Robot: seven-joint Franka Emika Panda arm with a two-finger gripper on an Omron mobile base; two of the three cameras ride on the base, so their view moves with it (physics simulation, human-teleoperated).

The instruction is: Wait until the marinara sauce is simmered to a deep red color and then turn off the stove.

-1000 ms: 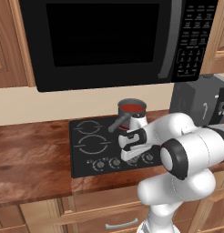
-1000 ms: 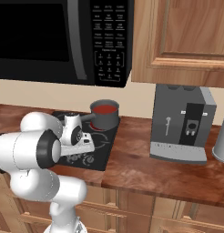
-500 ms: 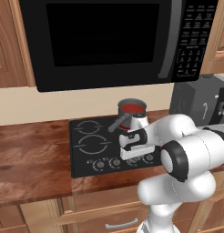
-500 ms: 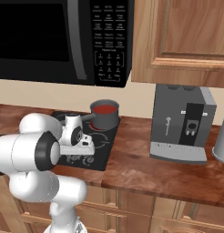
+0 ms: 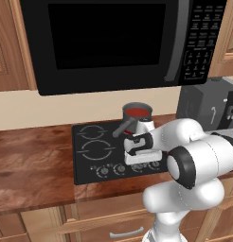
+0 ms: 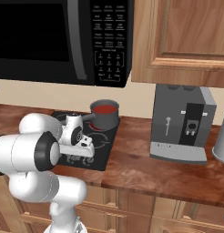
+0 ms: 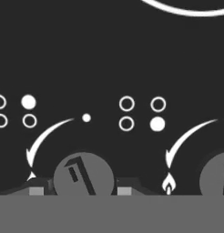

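The marinara sauce shows as a small red round surface in the dark grey saucepan on the back right burner of the stove. My gripper points down at the knob row on the stove's front edge, well in front of the pan. In the hand view my gripper is open, its two fingertips standing to either side of a round grey knob. A second knob lies at the right edge.
A big black microwave hangs above the stove. A grey coffee machine stands on the wooden counter to the right, with a grey vessel beyond it. The pan's long handle points forward and left over the cooktop.
My hand has sunk a little toward the knob row. The saucepan and the sauce have not moved.
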